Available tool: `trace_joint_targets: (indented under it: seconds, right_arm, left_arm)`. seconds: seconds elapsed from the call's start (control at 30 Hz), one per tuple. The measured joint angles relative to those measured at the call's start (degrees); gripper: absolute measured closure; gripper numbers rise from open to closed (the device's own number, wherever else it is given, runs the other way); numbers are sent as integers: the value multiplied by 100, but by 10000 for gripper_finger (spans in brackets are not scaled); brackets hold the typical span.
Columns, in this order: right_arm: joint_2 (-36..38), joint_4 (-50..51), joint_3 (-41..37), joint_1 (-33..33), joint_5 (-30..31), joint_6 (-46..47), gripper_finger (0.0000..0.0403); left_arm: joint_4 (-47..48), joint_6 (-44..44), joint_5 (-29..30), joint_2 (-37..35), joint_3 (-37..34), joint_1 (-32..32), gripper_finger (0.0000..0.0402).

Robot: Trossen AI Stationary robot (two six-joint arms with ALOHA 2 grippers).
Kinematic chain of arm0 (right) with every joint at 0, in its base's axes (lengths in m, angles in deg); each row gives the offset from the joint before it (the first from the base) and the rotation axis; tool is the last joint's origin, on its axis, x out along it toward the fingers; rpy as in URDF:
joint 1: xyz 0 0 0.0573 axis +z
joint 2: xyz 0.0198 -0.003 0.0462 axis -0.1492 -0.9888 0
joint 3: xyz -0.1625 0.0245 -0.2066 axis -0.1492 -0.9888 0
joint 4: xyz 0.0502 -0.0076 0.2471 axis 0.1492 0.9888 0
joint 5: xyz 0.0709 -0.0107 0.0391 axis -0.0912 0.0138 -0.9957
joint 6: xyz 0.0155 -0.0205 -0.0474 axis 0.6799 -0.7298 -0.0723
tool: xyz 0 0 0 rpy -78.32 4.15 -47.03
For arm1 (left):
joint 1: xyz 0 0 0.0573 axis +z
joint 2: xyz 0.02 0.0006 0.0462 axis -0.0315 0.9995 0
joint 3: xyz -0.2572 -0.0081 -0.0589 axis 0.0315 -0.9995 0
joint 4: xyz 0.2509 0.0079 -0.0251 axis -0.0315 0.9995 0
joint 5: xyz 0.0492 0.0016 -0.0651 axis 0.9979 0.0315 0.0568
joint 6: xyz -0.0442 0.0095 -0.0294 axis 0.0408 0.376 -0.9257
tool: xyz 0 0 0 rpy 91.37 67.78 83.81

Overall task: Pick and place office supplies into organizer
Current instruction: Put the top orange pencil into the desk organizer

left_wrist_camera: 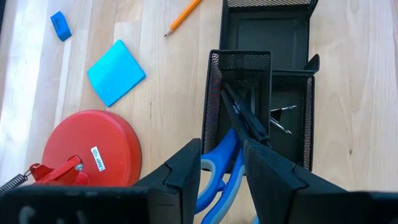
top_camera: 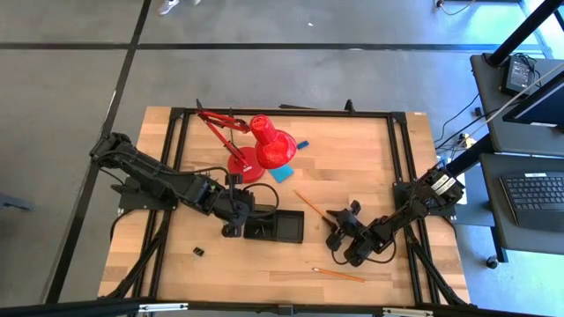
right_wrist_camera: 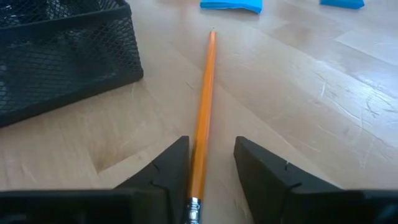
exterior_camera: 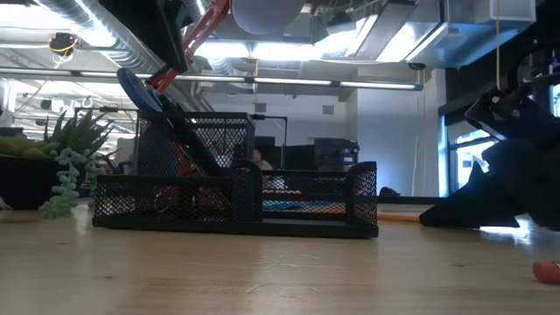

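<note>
From above: wooden table, red desk lamp near its far middle, light-blue note pad just beside the lamp, small blue eraser farther back. Black mesh organizer lies near the table's middle; left gripper sits at its left end, right gripper lies low to its right. One orange pencil runs between organizer and right gripper; a second pencil lies near the front edge; a tiny black binder clip sits front left. At table height: organizer in profile, tall cup at its left end, blue scissor handle rising above the cup's rim; a green plant at the far left. Left wrist camera: blue-handled scissors stand in the organizer's tall cup with dark pens; the gripper's fingers straddle the handles with a gap on either side, released. Lamp base, note pad and eraser lie to one side. Right wrist camera: pencil lies flat on the wood, its end between the fingers, which are apart and not clamping it; organizer wall nearby.
</note>
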Motion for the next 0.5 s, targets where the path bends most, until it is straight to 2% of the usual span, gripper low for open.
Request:
trace_joint_targets:
  seconds: [0.23, 0.5]
  right_arm:
    - [-5, -2, -5, -2, 20, -236, 297]
    - [-5, 0, -5, -13, 20, -276, 299]
  left_arm:
    - [1, -7, 0, 0, 0, 0, 286]
    - [1, 0, 0, 0, 0, 0, 286]
